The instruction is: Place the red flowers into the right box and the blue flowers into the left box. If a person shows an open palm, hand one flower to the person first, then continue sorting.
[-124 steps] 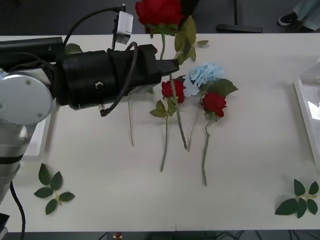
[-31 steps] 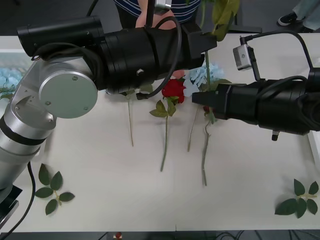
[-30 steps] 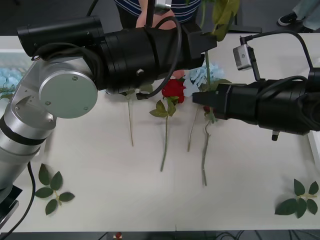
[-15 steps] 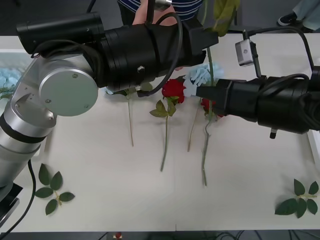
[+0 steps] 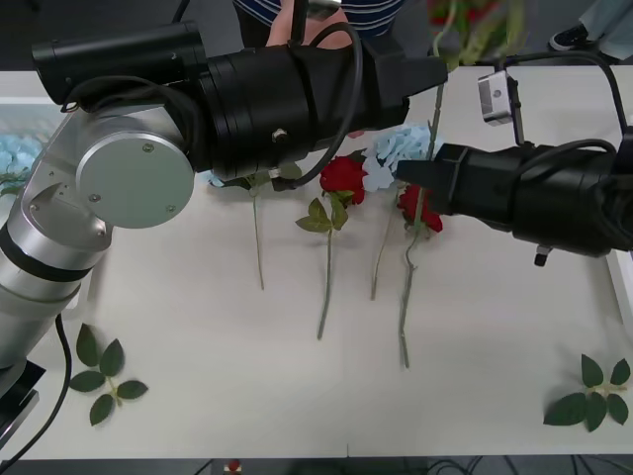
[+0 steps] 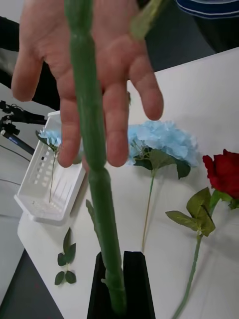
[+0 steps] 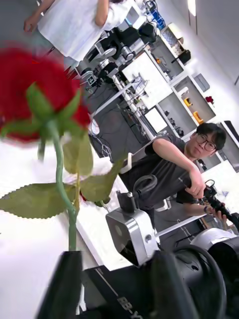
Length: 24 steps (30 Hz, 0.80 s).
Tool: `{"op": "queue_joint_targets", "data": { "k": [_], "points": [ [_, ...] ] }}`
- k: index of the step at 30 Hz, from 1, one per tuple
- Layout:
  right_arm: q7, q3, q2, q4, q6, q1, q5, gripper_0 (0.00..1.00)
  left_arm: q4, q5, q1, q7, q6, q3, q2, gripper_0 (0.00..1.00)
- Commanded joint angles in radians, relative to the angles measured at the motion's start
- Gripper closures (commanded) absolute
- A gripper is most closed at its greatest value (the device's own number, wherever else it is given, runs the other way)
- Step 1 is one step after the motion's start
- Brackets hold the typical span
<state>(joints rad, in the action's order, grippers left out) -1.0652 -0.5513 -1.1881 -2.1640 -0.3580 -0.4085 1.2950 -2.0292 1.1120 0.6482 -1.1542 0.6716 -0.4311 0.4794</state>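
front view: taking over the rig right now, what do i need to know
Right gripper: jaws shut on the stem of the raised red rose, above mid-table.
Left gripper: at the same stem, higher up.
A person's open hand is just behind that stem.
Done: a blue flower lies in the left box.
Left: hand over the raised rose, then sort what lies on the table: one red rose, a second red rose, and two loose blue flowers.

Red rose (image 7: 35,92) — stem betw. fingers (image 7: 64,284).
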Motion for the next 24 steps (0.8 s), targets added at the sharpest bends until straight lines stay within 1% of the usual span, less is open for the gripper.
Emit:
{"op": "queue_joint_targets", "data": {
  "k": [1,7,11,13,17,20,22,24],
  "points": [
    [0.033,0.014,0.01,0.0,0.025,-0.01,-0.013,1.0,-0.019,0.005,0.03,0.017,-0.001,-0.003,0.031,0.0],
    [0.019,0.016,0.009,0.042,0.083,-0.012,-0.023,1.0,-0.019,0.005,0.03,0.017,-0.001,-0.003,0.031,0.0],
    [0.007,0.024,0.009,0.095,0.162,-0.012,-0.039,1.0,-0.019,0.005,0.03,0.017,-0.001,-0.003,0.031,0.0],
    [-0.001,0.042,0.009,0.119,0.185,-0.012,-0.046,1.0,-0.019,0.005,0.03,0.017,-0.001,-0.003,0.031,0.0],
    [-0.027,0.119,0.004,0.17,0.186,-0.012,-0.074,1.0,-0.019,0.005,0.03,0.017,-0.001,-0.003,0.031,0.0],
    [-0.101,0.174,-0.002,0.219,0.186,-0.012,-0.091,1.0,-0.019,0.005,0.03,0.017,-0.001,-0.003,0.031,0.0],
    [-0.15,0.194,-0.002,0.25,0.186,-0.02,-0.097,1.0,-0.019,0.005,0.03,0.017,-0.001,-0.003,0.031,0.0],
    [-0.205,0.199,-0.002,0.296,0.186,-0.052,-0.105,1.0,-0.019,0.005,0.03,0.017,-0.001,-0.003,0.031,0.0]
  ]
}}
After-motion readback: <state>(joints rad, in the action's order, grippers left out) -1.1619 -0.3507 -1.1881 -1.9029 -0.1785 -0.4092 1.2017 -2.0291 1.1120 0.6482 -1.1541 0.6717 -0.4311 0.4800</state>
